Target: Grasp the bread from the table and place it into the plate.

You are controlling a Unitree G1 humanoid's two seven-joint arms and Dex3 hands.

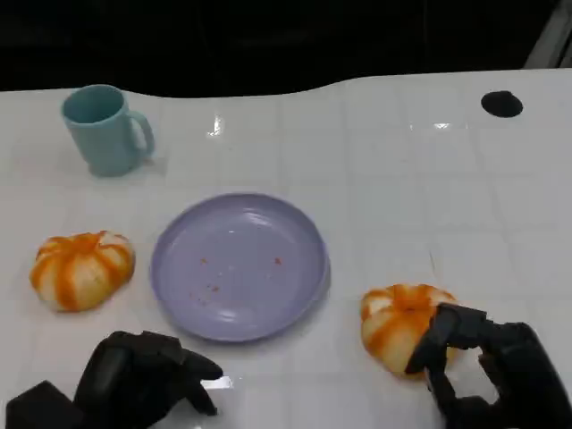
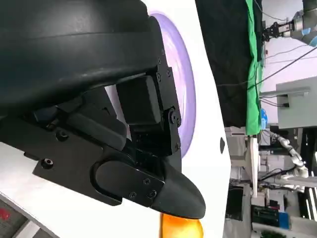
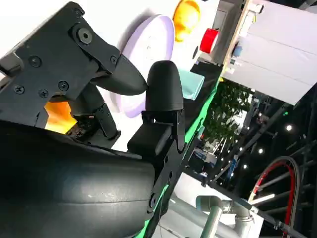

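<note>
Now grasp step: right hand (image 1: 487,371) fingers shut near bread (image 1: 399,323) nr tabletop's front-right edge, not clamped. Next: grasp, lift, carry to plate (image 1: 239,266). Left hand (image 1: 143,375) curled, idle.

Up close you get the right hand (image 3: 106,106), black shell and fingers shut over the white table (image 3: 29,20). An orange bit of bread (image 3: 58,115) peeks out between the fingers; can't tell if they're touching it. Past the fingertips sits the purple plate (image 3: 148,39), then a second orange bread (image 3: 186,17) beyond it, and a teal mug (image 3: 190,83) off to the side by the table edge.
</note>
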